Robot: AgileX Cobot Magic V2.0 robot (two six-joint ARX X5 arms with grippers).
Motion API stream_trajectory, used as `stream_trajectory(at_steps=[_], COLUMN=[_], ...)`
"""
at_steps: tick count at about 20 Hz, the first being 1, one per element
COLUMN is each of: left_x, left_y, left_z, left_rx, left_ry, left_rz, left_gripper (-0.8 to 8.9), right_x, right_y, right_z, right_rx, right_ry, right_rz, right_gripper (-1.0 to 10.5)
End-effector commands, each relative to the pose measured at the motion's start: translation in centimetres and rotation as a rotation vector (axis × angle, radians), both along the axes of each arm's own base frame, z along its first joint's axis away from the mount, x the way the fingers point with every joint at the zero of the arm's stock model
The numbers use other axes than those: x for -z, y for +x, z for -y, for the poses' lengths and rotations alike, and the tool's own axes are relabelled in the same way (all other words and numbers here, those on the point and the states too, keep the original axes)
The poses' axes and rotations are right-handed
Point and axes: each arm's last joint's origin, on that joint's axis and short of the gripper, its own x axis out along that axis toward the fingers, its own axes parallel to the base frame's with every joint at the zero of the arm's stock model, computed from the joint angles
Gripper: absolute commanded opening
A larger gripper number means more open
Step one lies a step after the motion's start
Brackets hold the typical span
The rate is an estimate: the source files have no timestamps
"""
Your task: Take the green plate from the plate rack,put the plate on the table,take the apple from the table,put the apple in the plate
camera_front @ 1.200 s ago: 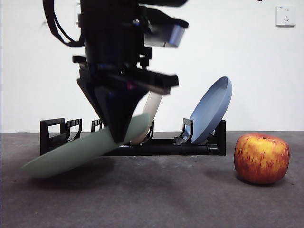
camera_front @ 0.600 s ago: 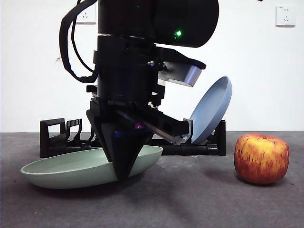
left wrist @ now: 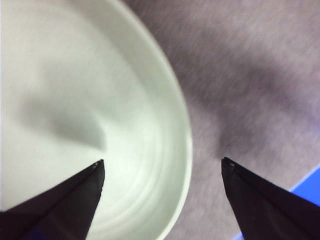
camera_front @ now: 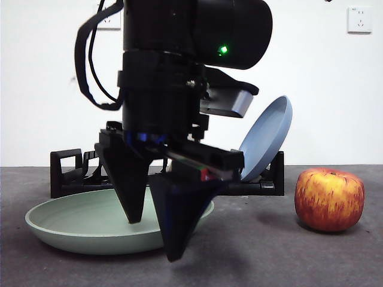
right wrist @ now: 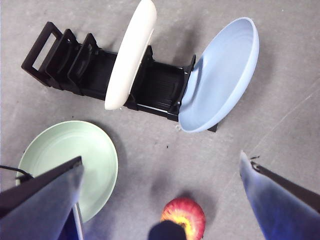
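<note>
The green plate (camera_front: 72, 224) lies flat on the table (camera_front: 269, 257), in front of the plate rack (camera_front: 72, 173). My left gripper (camera_front: 154, 239) is open and hangs low over the plate's right rim, one jaw inside the plate and one outside it. The left wrist view shows the plate (left wrist: 75, 100) with the rim between the open jaws of the left gripper (left wrist: 162, 161). The apple (camera_front: 329, 199) sits on the table to the right. My right gripper (right wrist: 161, 157) is open and empty, high above the apple (right wrist: 183, 212), the plate (right wrist: 70, 155) and the rack (right wrist: 75, 65).
A blue plate (camera_front: 269, 137) leans in the rack's right end. A cream-white plate (right wrist: 131, 52) stands in the rack's middle slots, hidden behind the arm in the front view. A white wall with sockets stands behind the table.
The green plate went from tilted in the left gripper's grip to lying flat on the table. The left gripper's jaws opened and let go of the plate.
</note>
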Motion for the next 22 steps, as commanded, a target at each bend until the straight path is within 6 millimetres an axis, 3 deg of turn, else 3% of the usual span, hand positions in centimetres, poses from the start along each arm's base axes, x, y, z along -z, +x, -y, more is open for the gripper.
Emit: stream_trajectory(at_steps=[1, 4, 6, 9, 11, 16, 22], left_x=[-3.1, -9.5, -14.6, -21.0, -23.9, -27.2, -26.9], left_y=[0.1, -1.0, -2.2, -4.7, -6.6, -10.9, -13.9], left_z=[0.0, -0.8, -2.3, -5.9, -9.0, -16.5, -21.4], left_rx=[-0.006, 0.009, 0.057, 0.155, 0.19, 0.237, 0.24], left_ry=[-0.054, -0.214, -0.381, -0.627, -0.732, -0.845, -0.793], left_rz=[0.053, 0.138, 0.172, 0.244, 0.314, 0.425, 0.406], left_gripper=[3.9, 3.9, 3.9, 3.82, 3.82, 3.81, 3.8], right_x=[-0.1, 0.1, 0.4, 1.0, 1.3, 3.2, 8.2], right_y=[0.0, -0.3, -0.6, -1.2, -1.6, -3.8, -8.2], right_z=[0.0, 0.1, 0.3, 0.8, 0.9, 1.9, 3.9], right_rx=[-0.006, -0.019, -0.024, 0.019, 0.016, 0.023, 0.109], right_ry=[-0.011, -0.037, -0.071, -0.151, -0.171, -0.188, -0.128], right_rz=[0.006, -0.024, -0.059, -0.13, -0.173, -0.226, -0.237], right_gripper=[6.9, 6.9, 6.9, 6.9, 6.9, 6.9, 6.9])
